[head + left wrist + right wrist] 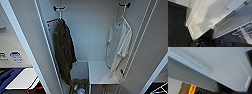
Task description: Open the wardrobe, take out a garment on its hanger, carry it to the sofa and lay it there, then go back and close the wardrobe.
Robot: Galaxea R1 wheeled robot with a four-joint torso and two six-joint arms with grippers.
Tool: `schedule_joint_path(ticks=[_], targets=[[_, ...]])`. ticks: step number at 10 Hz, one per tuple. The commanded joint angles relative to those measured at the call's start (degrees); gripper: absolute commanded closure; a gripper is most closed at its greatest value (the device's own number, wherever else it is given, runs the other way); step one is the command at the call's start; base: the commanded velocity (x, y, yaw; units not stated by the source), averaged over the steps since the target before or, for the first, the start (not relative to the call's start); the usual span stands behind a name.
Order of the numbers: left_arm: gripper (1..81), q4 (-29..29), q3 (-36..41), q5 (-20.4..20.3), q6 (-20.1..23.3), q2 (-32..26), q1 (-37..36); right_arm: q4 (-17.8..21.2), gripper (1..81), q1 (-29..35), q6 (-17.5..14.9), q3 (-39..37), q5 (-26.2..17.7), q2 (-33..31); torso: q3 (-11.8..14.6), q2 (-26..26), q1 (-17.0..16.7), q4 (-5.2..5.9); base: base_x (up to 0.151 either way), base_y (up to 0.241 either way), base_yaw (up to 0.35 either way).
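**Two doors swung wide, shirt on its hook at the wardrobe's right side**

Both doors of the wardrobe (86, 32) stand open in my head cam, left door (30, 47) and right door (150, 50) angled out toward me. Inside, on the right wall, the garment (122, 42), a white short-sleeved shirt, hangs on its thin white hanger (124, 18), hook caught on a black hook (125, 5) near the top right corner. Shirt hem falls down to the white shelf (101, 72) at the bottom right of the interior. On the left side a dark olive-brown jacket (63, 52) hangs from another black hook (58, 8), well apart from the shirt. Below, btw the jacket and the shelf, a basket (78, 87) w/ small items sits on the wardrobe floor.

Left wrist cam: a white door panel (205, 18) seen from low down, dark carpet (176, 28) beside it, a white wire rack (244, 31) off to one side. Right wrist cam: a white door face (224, 65) close up w/ a long white handle (191, 60) on it, something orange (192, 88) near the floor behind.

Left pincer: can't tell if spread or pressed together. Right pincer: same, can't tell.
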Motion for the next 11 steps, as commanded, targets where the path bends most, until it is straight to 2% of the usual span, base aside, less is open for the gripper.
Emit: schedule_joint_path(ticks=[1, 3, 4, 6, 8, 9, 11], targets=[[1.0, 0.24, -21.31, -0.73, -10.19, 12.43, 0.86, -5.48, 1.0, -2.04, 17.71, -29.23, 6.29, 9.0, 0.0, 0.0, 0.0, 0.0, 0.0, 0.0, 0.0], [1.0, 0.67, -29.88, 1.92, -11.88, 18.95, 1.03, -9.71, 1.0, -3.62, 22.82, -38.19, 6.55, 14.97, 0.0, -0.05, -0.02, 0.0, 0.0, 0.0, 0.0], [1.0, 1.9, -34.1, 4.74, -12.41, 22.74, 1.12, -11.21, 1.0, -4.93, 24.33, -43.29, 6.55, 18.74, 0.0, -0.05, -0.05, 0.0, 0.0, 0.0, 0.0], [1.0, 3.93, -40.01, 6.25, -12.85, 28.64, 1.99, -14.19, 1.0, -7.22, 26.7, -52.87, 6.82, 26.04, 0.0, -0.07, -0.05, 0.0, 0.0, 0.0, 0.0], [1.0, 4.11, -42.75, 8.01, -13.2, 31.65, 2.61, -15.96, 1.0, -9.7, 27.5, -63.28, 6.38, 34.16, 0.0, -0.07, -0.05, 0.0, 0.0, 0.0, 0.0], [1.0, 4.29, -43.18, 10.79, -13.29, 33.21, 2.61, -17.36, 1.0, -10.83, 27.67, -68.94, 6.21, 38.34, 0.0, -0.07, -0.05, 0.0, 0.0, 0.0, 0.0], [1.0, 6.11, -43.89, 14.15, -13.29, 36.2, 2.61, -22.36, 1.0, -12.33, 30.47, -79.42, 6.11, 45.73, 0.02, -0.07, -0.06, 0.0, 0.0, 0.0, 0.0]])
